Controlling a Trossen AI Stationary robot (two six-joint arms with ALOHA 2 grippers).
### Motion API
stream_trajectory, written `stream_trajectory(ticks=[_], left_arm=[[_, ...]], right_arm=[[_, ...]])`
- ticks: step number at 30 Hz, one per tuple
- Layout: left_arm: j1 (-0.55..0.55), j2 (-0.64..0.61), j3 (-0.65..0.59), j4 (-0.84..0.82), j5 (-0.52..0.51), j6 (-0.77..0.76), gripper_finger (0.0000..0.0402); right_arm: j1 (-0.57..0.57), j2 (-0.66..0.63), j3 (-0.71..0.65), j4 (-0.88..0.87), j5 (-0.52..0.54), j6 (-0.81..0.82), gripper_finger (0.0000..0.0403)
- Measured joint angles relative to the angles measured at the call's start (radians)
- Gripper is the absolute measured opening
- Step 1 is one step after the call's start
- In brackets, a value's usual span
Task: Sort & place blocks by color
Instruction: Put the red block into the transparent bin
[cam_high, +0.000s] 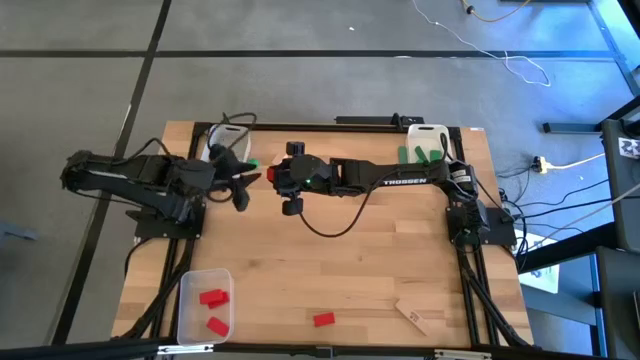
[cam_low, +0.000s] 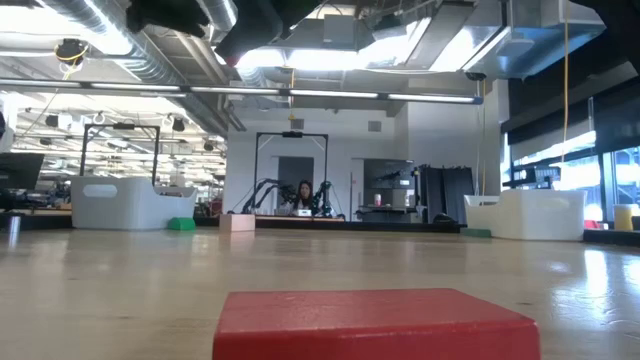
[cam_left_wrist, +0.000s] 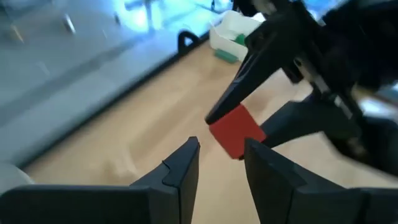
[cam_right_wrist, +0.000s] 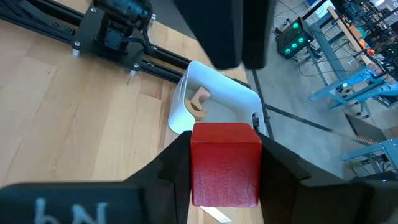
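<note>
Passing 1 red block (cam_right_wrist: 225, 163) between arms, we judge: right gripper (cam_right_wrist: 225, 177) pinches it near 12 o'clock; left gripper (cam_left_wrist: 221, 163), spread, probably must close on it next.

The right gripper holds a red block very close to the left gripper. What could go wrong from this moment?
1. The right gripper holds the small red square block in the air. The open left gripper is not yet around it, so an early release may drop it.
2. The left gripper's dark fingers are near the right gripper's and could collide.
</note>
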Motion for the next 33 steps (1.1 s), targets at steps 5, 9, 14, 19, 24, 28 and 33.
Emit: stream_trajectory(ticks=[5, 9, 14, 19, 24, 28, 33], left_arm=[[0.083, 0.000, 0.000, 0.052, 0.188, -0.210, 0.0117], [0.129, 0.010, 0.000, 0.062, 0.259, -0.258, 0.0118], [0.177, 0.019, 0.001, 0.063, 0.311, -0.308, 0.0116], [0.201, 0.033, 0.001, 0.071, 0.344, -0.308, 0.0118], [0.202, 0.047, 0.001, 0.071, 0.346, -0.308, 0.0115], [0.202, 0.073, 0.002, 0.051, 0.342, -0.307, 0.0115], [0.202, 0.089, 0.002, 0.054, 0.332, -0.307, 0.0115]], right_arm=[[0.000, 0.000, 0.000, 0.000, 0.000, 0.000, 0.0129], [0.000, 0.000, 0.000, 0.000, 0.000, 0.000, 0.0129], [0.000, 0.000, 0.000, 0.000, 0.000, -0.001, 0.0129], [0.001, 0.000, 0.000, 0.000, 0.000, -0.005, 0.0129], [0.002, 0.000, 0.000, 0.001, 0.000, -0.005, 0.0129], [0.002, 0.000, 0.000, -0.008, 0.000, -0.007, 0.0129], [0.001, 0.000, -0.001, -0.013, 0.001, -0.006, 0.0129]])
